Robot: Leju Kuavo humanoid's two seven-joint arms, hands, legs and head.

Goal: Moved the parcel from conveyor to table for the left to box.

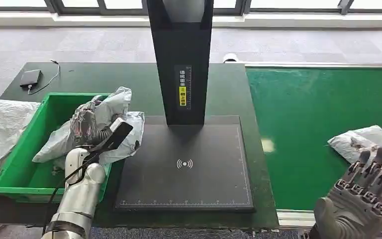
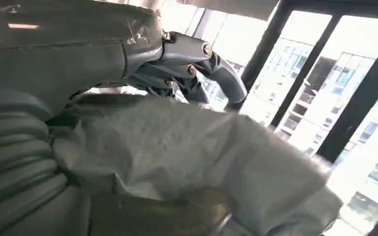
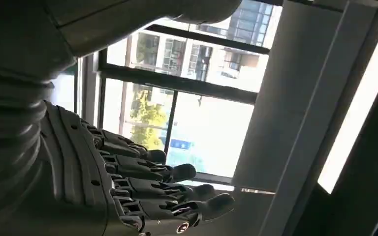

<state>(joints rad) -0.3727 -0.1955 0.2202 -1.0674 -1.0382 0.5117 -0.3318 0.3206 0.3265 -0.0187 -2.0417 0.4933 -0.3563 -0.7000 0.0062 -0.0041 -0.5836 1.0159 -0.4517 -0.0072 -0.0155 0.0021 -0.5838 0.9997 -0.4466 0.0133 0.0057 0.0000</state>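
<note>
Closest to the head camera, low on the robot's right, the right hand (image 1: 363, 196) was raised with its fingers spread and nothing in it, palm side away from the lens. Just beyond those fingertips a grey parcel (image 1: 362, 142) lay crumpled on the green conveyor (image 1: 308, 114), apparently not touched by the hand. On the other side, the left hand (image 1: 87, 127) held another grey parcel (image 1: 110, 130) above the right side of the green box (image 1: 15, 164); the left wrist view showed the bag's wrinkled plastic (image 2: 177, 147) bunched under the curled fingers (image 2: 216, 69).

Between box and conveyor sat a flat black scanner pad (image 1: 184, 167) with a tall black post (image 1: 181, 55) rising from its far edge, all on a dark tabletop (image 1: 79, 77). More pale plastic wrapping (image 1: 0, 127) lay left of the box, and a small dark device with a cord (image 1: 31, 77) rested at the tabletop's far left.

Judging from this, the step in hand was the left hand's drop into the box. To do it well, the bag would best be carried further over the box's middle before the fingers open, since part of it hung over the right rim and could slide out onto the pad. The right hand could meanwhile reach forward and down over the conveyor parcel, gripping the bulk of the bag rather than a loose flap.
</note>
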